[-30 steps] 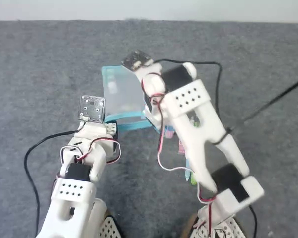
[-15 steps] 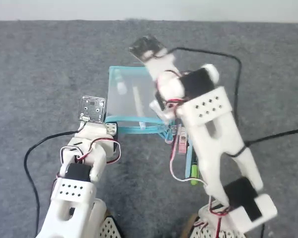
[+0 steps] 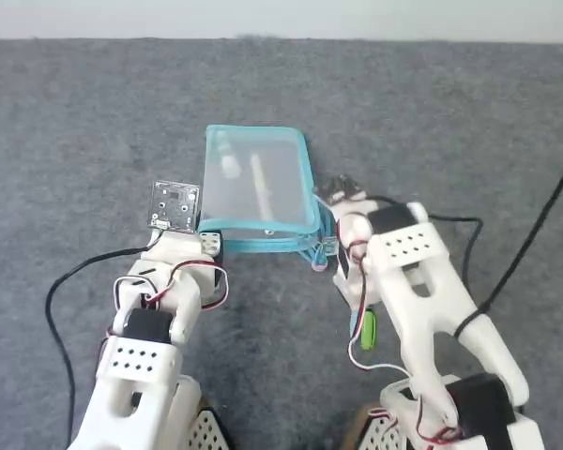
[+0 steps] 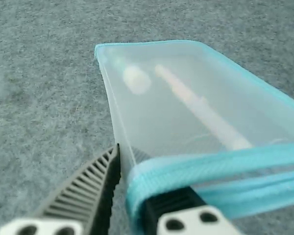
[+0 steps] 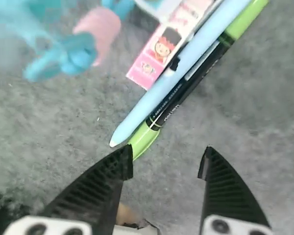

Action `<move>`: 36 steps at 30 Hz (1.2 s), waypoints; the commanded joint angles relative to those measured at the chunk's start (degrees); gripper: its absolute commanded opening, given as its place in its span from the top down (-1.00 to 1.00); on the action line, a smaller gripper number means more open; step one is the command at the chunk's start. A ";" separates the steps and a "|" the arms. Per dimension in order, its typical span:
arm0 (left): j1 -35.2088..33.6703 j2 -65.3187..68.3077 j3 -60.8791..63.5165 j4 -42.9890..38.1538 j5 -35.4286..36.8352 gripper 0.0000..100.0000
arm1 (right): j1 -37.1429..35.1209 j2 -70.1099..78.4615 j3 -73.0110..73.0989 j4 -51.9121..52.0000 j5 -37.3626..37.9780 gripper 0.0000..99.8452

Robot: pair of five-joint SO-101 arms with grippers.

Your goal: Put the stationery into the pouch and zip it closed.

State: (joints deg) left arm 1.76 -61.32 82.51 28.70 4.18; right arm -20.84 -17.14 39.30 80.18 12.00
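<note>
The translucent pouch (image 3: 258, 178) with a teal zipper lies flat on the grey mat. A white lump and a pale stick show inside the pouch (image 4: 186, 112). My left gripper (image 4: 132, 196) is shut on the pouch's near zipper corner, seen from above at the left gripper (image 3: 213, 246). My right gripper (image 5: 164, 159) is open just above the mat. Ahead of it lie a light blue pen (image 5: 196, 51), a green and black pen (image 5: 183, 95) and a pink printed card (image 5: 169, 44). The green pen (image 3: 366, 328) pokes out beside the right arm (image 3: 394, 248).
A teal zipper pull (image 5: 63, 58) and a pink round piece (image 5: 98, 27) sit at the pouch's corner near the pens. Black cables trail right of the right arm. Grey mat lies open on all sides.
The right arm has drawn back from over the pouch toward the near side and now hovers low over the pens. The pouch has settled flat. The left arm has not moved.
</note>
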 commanded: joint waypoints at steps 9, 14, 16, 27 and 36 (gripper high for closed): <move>-0.53 -0.97 -0.92 -1.76 -0.26 0.98 | 2.51 5.49 6.68 -9.71 -0.62 0.57; -0.53 -0.97 -0.92 -1.76 -0.26 0.98 | 2.24 10.15 6.86 -12.88 -1.14 0.57; -0.53 -0.97 -0.92 -1.76 -0.26 0.98 | 2.51 11.74 6.86 -14.11 -1.14 0.57; -0.53 -0.97 -0.92 -1.76 -0.26 0.98 | 10.77 14.11 6.15 -15.25 -0.53 0.97; -0.53 -0.97 -0.92 -1.76 -0.26 0.98 | 17.71 4.44 -10.20 3.30 6.68 0.99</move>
State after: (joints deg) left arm 1.41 -61.32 82.51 28.70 4.18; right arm -4.48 -4.92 36.04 76.92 16.57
